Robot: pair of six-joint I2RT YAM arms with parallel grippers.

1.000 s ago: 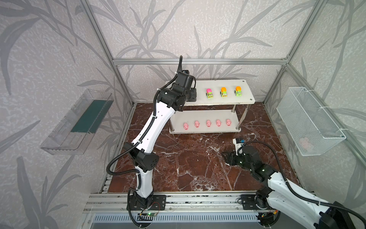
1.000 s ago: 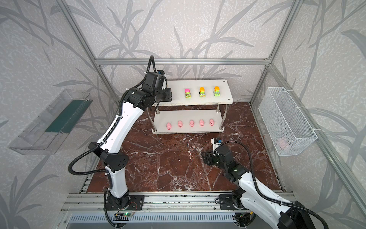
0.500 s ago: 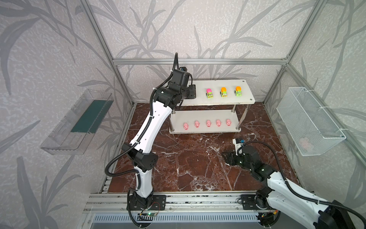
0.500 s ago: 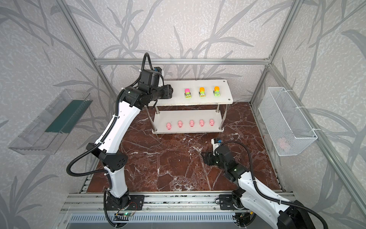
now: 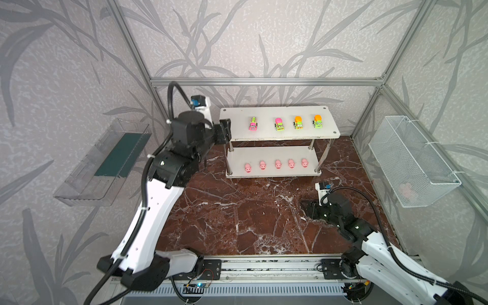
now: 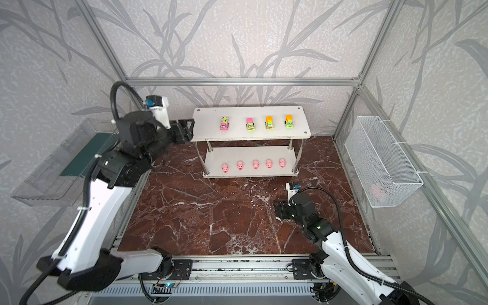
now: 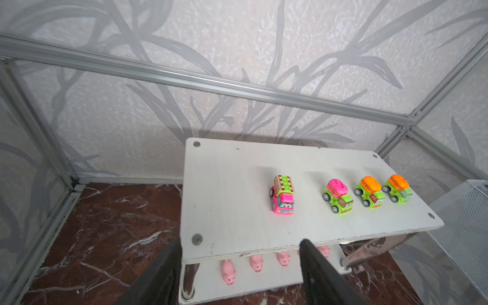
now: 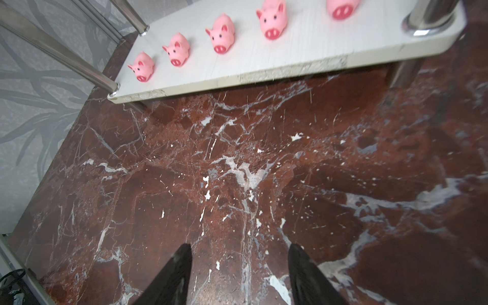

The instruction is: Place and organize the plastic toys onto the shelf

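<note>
Now the left gripper point(image 7: 240, 245) hangs with jaws apart and empty off the end of the shelf point(image 7: 224, 184), whose top board carries four toy cars point(image 7: 339, 196) in a row; five pigs point(image 8: 220, 33) line the lower board. The right gripper point(image 8: 239, 248), apart and empty, hovers over the marble floor point(image 8: 237, 171). Both rows look placed, so back out level and straight, clear of the board's edge.
</note>
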